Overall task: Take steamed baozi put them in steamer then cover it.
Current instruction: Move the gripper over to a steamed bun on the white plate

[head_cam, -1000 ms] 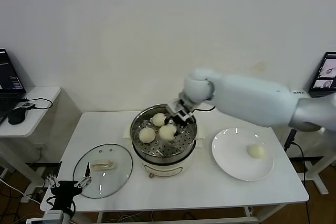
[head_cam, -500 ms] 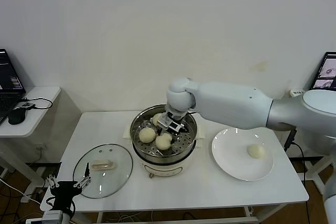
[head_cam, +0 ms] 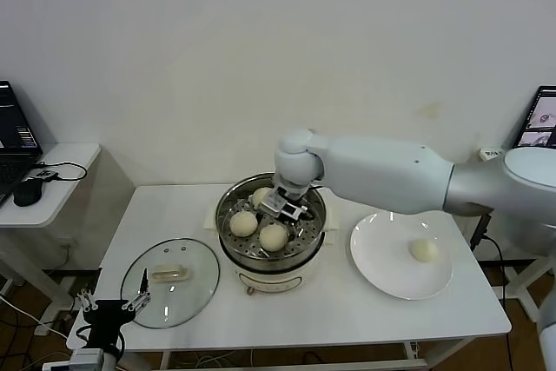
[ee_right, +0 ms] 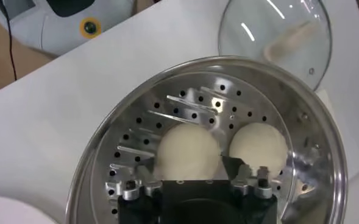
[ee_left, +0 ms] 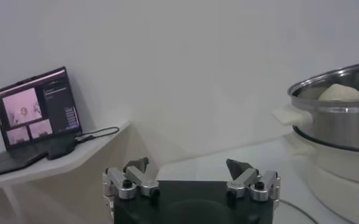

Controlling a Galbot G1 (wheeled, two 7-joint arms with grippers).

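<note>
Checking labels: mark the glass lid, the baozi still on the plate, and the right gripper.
glass lid (head_cam: 170, 282), head view, on the clear glass near its handle.
baozi on the plate (head_cam: 423, 250), head view, centre of the bun.
right gripper (head_cam: 287, 208), head view, between its fingertips over the steamer.

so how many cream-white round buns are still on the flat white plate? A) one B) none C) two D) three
A: a single cream-white bun lies on the flat white plate; three others already sit on the perforated tray of the shiny steel steamer.
</note>
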